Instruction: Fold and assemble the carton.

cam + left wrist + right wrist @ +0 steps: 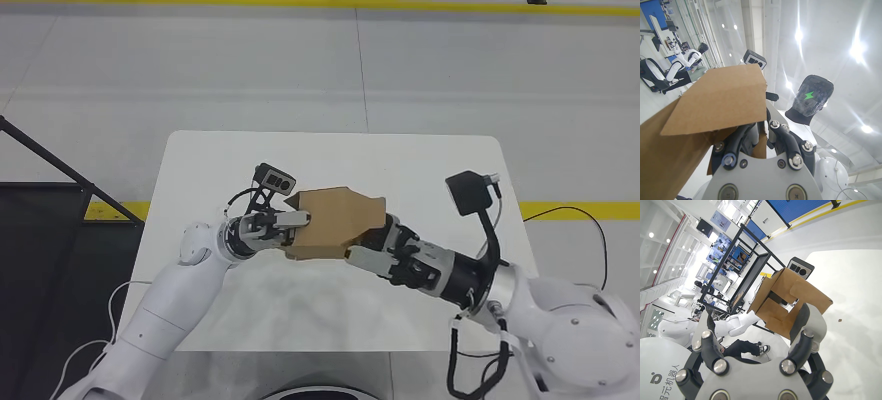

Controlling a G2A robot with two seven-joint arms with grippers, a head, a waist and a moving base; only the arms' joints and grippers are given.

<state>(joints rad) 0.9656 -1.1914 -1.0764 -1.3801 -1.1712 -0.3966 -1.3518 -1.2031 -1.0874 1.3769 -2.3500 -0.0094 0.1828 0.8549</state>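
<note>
Left claw (284,226) clamped on the carton (338,218) side wall. Right claw (375,244) spread wide, one finger (804,316) touching carton's open end.

L claw (288,226) tips partly behind carton (719,98)

The left gripper (762,132) is closed on a thin wall of the brown carton (677,147), and the cardboard edge stands between its 2 dark fingers (781,134). Beyond the fingers, 1 wide flap (721,98) of the carton leans across and hides their tips. Past the flap's far edge, a small black and white camera box (754,59) shows. Far behind, another white robot (685,60) stands in the hall under bright ceiling lamps (855,51).
</note>
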